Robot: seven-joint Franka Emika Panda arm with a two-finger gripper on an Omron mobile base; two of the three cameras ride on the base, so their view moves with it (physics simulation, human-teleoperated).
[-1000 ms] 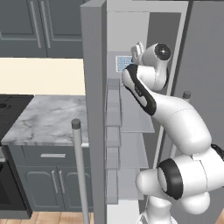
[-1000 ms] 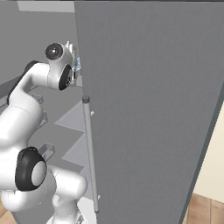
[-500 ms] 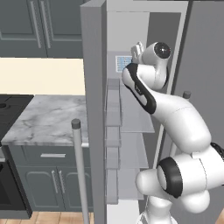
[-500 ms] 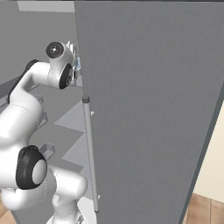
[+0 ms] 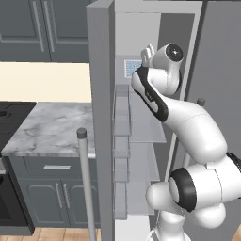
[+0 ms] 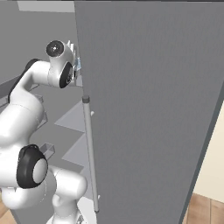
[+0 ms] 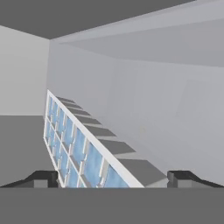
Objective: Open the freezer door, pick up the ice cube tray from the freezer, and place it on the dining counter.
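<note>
Freezer door [image 5: 100, 117] swung open, hand [image 7: 111, 177] spread wide and empty deep inside the freezer [image 5: 141, 47]; ice cube tray [image 7: 81, 151] at twelve o'clock between the fingertips, near end cut off, mostly visible beside the hand in the left base view

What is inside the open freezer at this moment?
The ice cube tray lies on an upper shelf, between the open claw's fingertips. Pale shelves below look bare, though the arm covers part of them.

Glossy white rounded arm [image 5: 188, 122], black joint bands, dark end caps
</note>
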